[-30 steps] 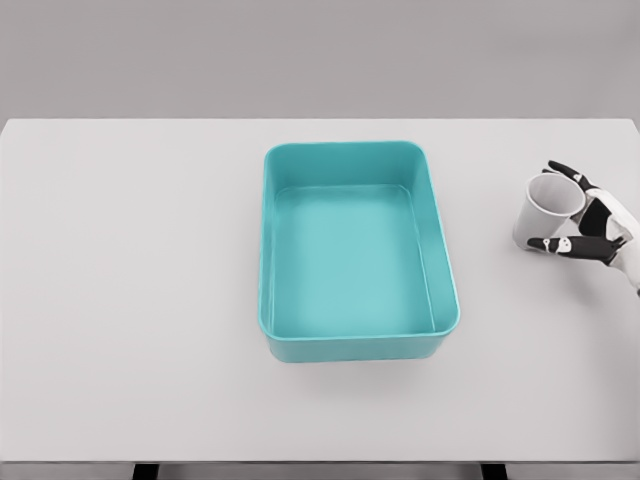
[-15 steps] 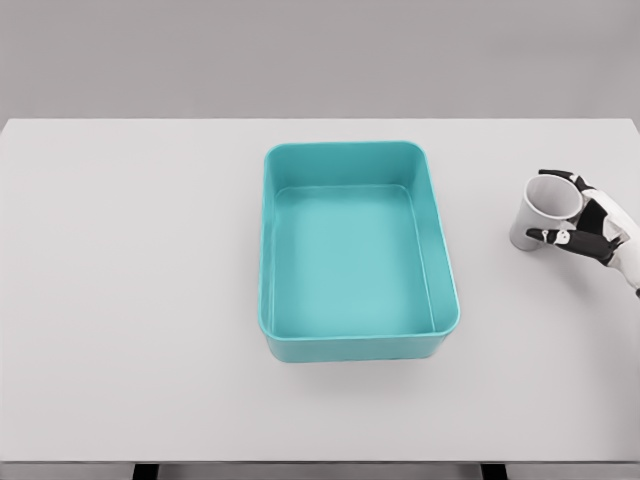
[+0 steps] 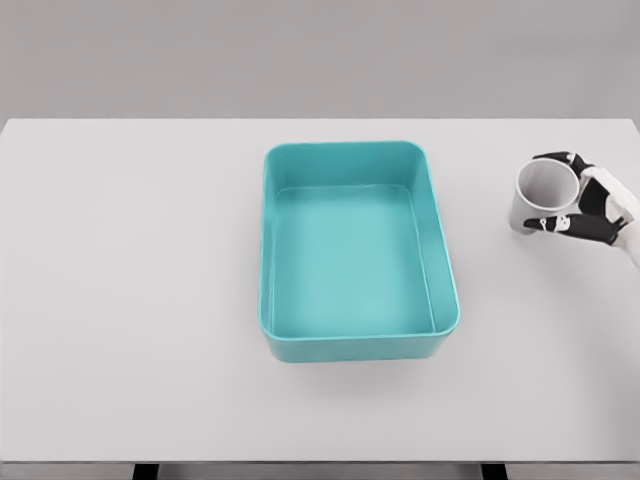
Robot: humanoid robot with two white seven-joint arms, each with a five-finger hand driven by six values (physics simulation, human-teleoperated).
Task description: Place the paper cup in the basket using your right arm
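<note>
Bench (image 3: 130,300): white, flat, spanning the full width of the head view, with a grey backdrop behind it at twelve o'clock.

Basket (image 3: 268,250): teal, rectangular, rounded corners, open top — it sits upright just right of the bench centre, long axis running from twelve to six o'clock. Nothing lies inside it.

Paper cup (image 3: 530,205): white, at three o'clock from the basket and well apart from it, close to the right edge of the view. Its mouth is open and tilted toward the camera; whether its base touches the bench cannot be told.

Right hand (image 3: 590,205): white with dark joints, entering from the right edge. Its fingers (image 3: 552,158) curl over the cup's far rim and the thumb (image 3: 555,224) presses the near wall — the hand is clasped around the cup.
</note>
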